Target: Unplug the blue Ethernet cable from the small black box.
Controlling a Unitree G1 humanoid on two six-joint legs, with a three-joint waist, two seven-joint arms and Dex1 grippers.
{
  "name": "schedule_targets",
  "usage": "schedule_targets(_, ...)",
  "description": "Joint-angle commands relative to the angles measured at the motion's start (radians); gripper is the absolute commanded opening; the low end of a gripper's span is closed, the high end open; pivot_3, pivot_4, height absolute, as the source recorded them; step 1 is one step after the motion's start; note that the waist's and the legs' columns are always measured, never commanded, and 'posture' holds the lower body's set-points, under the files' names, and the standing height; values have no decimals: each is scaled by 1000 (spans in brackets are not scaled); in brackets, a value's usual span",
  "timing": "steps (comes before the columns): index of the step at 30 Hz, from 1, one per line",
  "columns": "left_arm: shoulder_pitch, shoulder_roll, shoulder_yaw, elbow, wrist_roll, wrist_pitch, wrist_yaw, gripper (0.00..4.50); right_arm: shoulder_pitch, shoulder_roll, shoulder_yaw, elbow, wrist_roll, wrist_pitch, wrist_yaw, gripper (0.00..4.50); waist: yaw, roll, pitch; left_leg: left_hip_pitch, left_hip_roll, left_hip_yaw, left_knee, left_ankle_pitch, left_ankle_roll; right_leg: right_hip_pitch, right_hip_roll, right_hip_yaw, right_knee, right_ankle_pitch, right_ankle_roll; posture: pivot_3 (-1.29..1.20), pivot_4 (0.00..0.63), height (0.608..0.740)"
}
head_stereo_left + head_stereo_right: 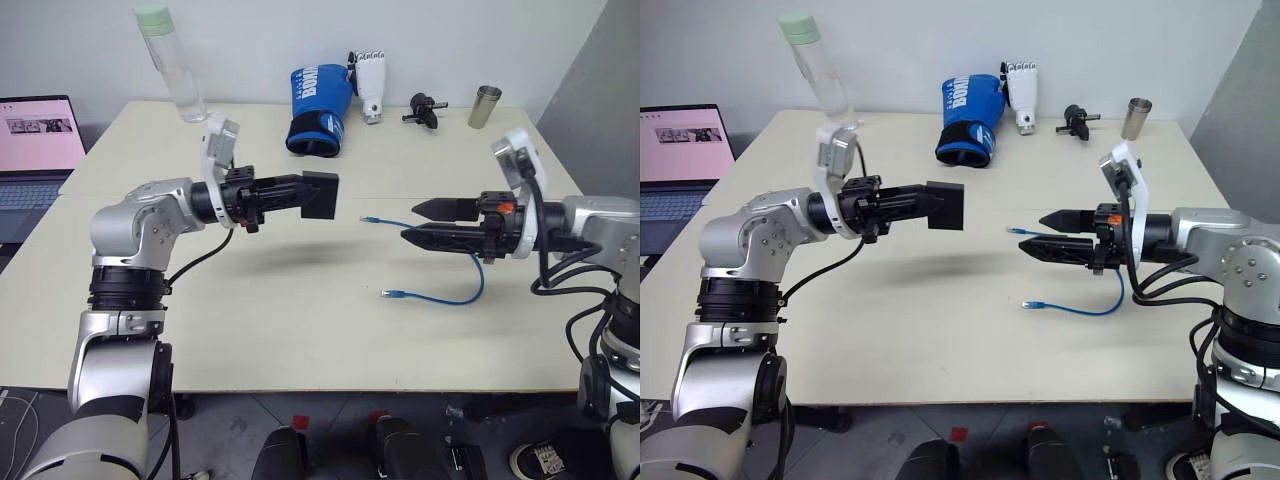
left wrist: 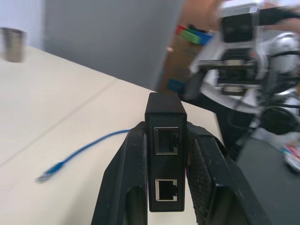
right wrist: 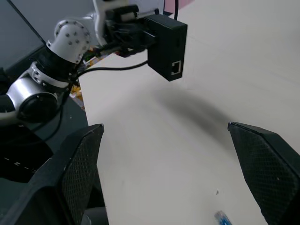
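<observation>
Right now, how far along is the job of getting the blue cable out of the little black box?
It looks done. The blue cable lies loose on the table, both plugs free. The black box is held up in the left tool, and both its ports look empty in the left wrist view. The right tool is open, holding nothing, above the cable. All that seems left is setting the box down.
</observation>
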Motion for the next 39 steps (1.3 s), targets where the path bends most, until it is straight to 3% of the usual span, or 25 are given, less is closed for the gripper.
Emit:
schedule_targets(1, -4, -27, 55, 44, 93, -170, 179, 768, -10, 28, -2, -64, -6, -66, -89, 4497, 1, 0, 0, 0, 0, 0, 0, 0, 0, 0, 0, 0, 0, 0, 0, 0, 150, 740)
schedule_targets(5, 39, -74, 6, 172, 310, -435, 439, 768, 48, 51, 106, -100, -146, -253, -177, 4497, 10, 0, -1, 0, -1, 0, 0, 0, 0, 0, -1, 0, -1, 0, 0, 0, 150, 740)
schedule_targets(12, 92, -195, 46, 417, 421, -709, 750, 768, 125, 86, 187, -107, -207, -387, -202, 4497, 18, -2, -1, -4, -1, 0, 1, 0, 0, -2, -3, 0, -1, 0, 0, 0, 150, 740)
schedule_targets(19, 81, -226, 46, 592, 459, -894, 842, 768, 161, 54, 196, -117, -182, -394, -176, 4497, 18, -2, -1, -5, -2, -1, 1, 0, 0, -3, -3, -2, -1, 1, 0, 0, 150, 740)
schedule_targets(21, 82, -235, 47, 623, 460, -911, 849, 1473, 166, 45, 198, -115, -184, -397, -175, 4500, 18, -2, -1, -5, -2, -1, 1, 0, 0, -2, -3, -2, -1, 1, 0, 0, 150, 740)
schedule_targets(30, 47, -205, 75, 541, 417, -844, 807, 3159, 157, 12, 187, -107, -187, -392, -175, 4500, 17, -2, -1, -5, -2, -2, 1, 0, 0, -2, -3, -3, -1, 1, 0, 0, 150, 740)
schedule_targets(36, 40, -71, 41, 286, 391, -513, 684, 4488, 157, -63, 126, -135, -95, -298, -159, 4500, 15, -2, -1, -5, -2, -4, 1, 0, 0, -2, -3, -4, -1, 1, 1, 0, 150, 740)
schedule_targets(39, 51, 38, -1, 173, 360, -322, 515, 4488, 154, -123, 91, -116, -41, -232, -142, 4500, 12, -2, -1, -4, -2, -4, 0, 0, 0, -1, -2, -4, -1, 1, 0, 0, 150, 740)
